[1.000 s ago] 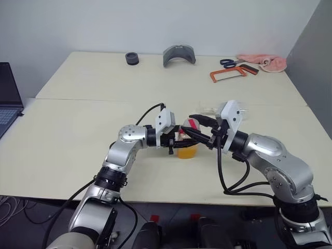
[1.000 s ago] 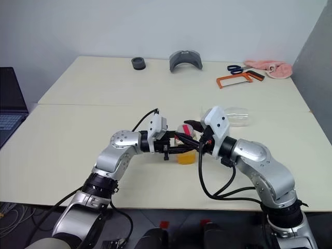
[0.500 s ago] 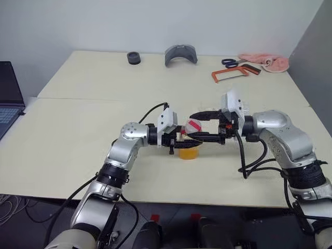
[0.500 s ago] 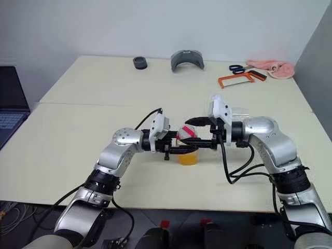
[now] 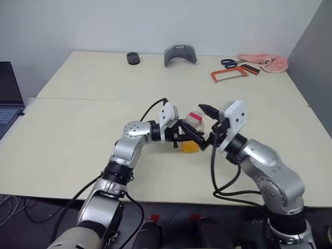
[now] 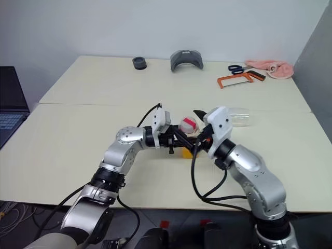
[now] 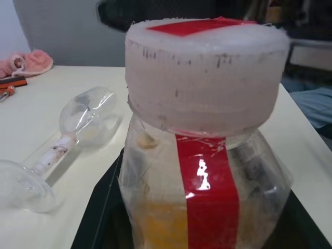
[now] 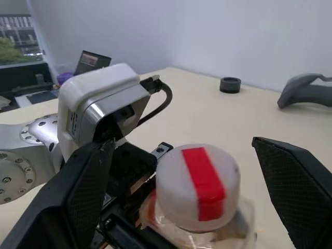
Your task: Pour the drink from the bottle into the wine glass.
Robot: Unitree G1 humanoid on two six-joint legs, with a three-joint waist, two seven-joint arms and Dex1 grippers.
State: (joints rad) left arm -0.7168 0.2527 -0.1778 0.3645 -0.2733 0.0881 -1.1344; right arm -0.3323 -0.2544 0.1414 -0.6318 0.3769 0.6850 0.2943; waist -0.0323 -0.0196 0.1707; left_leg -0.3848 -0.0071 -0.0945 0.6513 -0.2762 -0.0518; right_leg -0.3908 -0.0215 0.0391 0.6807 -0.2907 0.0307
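Cream table, black ring, grey curved piece, blue-handled scissors, orange hacksaw, pink cloth, laptop

no readable text, plain red stripe on bottle, cap

You are getting bright, even light across the table, seemingly falling from overhead, with only soft, short shadows lying under the arms. The far wall at twelve o'clock is shading off into a dull grey. In the left wrist view a small white glint is sitting on the red stripe of the bottle, and the cap is filling the near field slightly soft, its edge looking fuzzy. The wine glass at one o'clock is showing pale highlights and a faint shadow. In the right wrist view the black fingers are blurring close up, while the background stays reasonably sharp.
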